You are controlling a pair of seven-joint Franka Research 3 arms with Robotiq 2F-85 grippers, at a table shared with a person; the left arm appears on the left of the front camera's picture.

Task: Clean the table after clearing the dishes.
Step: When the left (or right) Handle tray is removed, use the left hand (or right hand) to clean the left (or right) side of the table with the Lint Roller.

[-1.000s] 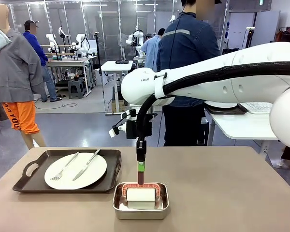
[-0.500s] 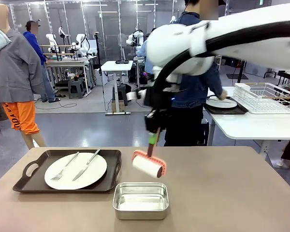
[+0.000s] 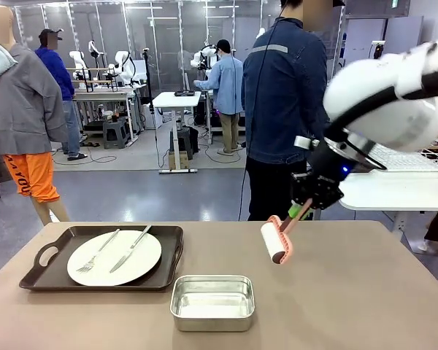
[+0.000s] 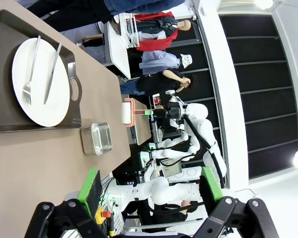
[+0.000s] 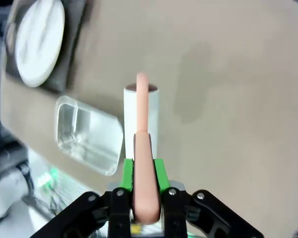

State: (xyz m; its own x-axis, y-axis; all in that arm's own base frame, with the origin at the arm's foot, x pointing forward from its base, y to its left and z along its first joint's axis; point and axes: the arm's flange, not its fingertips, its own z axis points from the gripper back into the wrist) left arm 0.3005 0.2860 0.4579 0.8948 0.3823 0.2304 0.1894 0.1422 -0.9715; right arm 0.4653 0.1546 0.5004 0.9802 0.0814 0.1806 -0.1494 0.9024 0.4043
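Right wrist view: the plate (image 5: 39,42) and tray (image 5: 73,39) are blurred and cut off at the top left. The roller (image 5: 140,124) handle's end is in view past the pads (image 5: 127,173) of the right gripper (image 5: 142,171). The front view's edge crops the right arm (image 3: 394,102).

The front camera sits at the robot's edge of the surface (image 3: 365,292), fairly low, and faces across it to the far edge, where a person (image 3: 281,109) stands. The left wrist camera is rolled sideways and well away from the surface, which runs up the picture's left side beyond the left end effector (image 4: 150,178). The right wrist camera hangs nearer, above the surface, looking down past the right end effector (image 5: 141,173). All three take in the tray (image 3: 174,248), its plate (image 3: 142,266), the steel pan (image 3: 177,310) and the roller (image 3: 271,243).
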